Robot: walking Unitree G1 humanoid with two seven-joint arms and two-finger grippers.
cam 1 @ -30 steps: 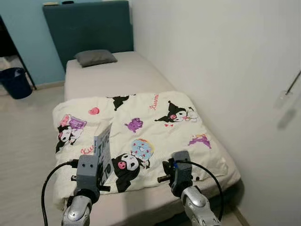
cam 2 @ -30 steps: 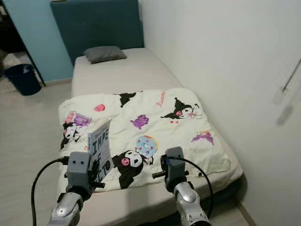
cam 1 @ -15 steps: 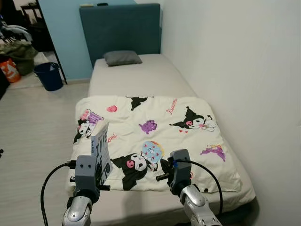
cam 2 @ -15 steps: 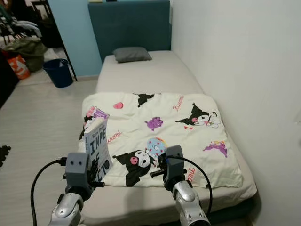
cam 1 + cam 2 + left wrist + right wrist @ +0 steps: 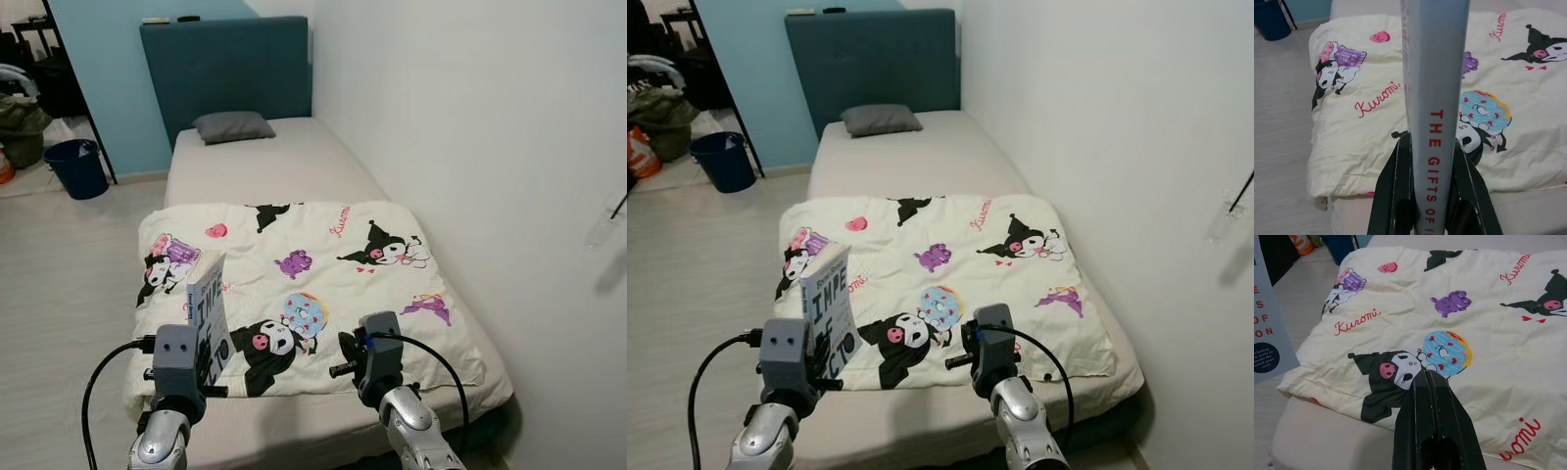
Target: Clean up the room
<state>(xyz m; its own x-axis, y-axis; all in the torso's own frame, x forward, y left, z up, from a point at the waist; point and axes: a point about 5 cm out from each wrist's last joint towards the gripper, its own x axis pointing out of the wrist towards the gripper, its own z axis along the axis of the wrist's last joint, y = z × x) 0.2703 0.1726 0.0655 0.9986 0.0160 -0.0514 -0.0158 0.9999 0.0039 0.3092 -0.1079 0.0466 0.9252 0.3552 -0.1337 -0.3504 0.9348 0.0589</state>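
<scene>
My left gripper is shut on a grey-blue book and holds it upright by its lower end, the red-lettered spine facing the wrist camera. The book hangs over the near left corner of a cream blanket printed with cartoon characters. The blanket lies spread over the near half of a bed. My right gripper is shut with nothing in it, hovering above the blanket's near edge.
A grey pillow lies at the bed's far end by a teal headboard. A white wall runs along the bed's right side. Pale floor lies to the left, with a blue bin and clutter beyond.
The camera has swung, first shifting the scene right, then back left. Both arms keep their pose, and the book stays in the left gripper.
</scene>
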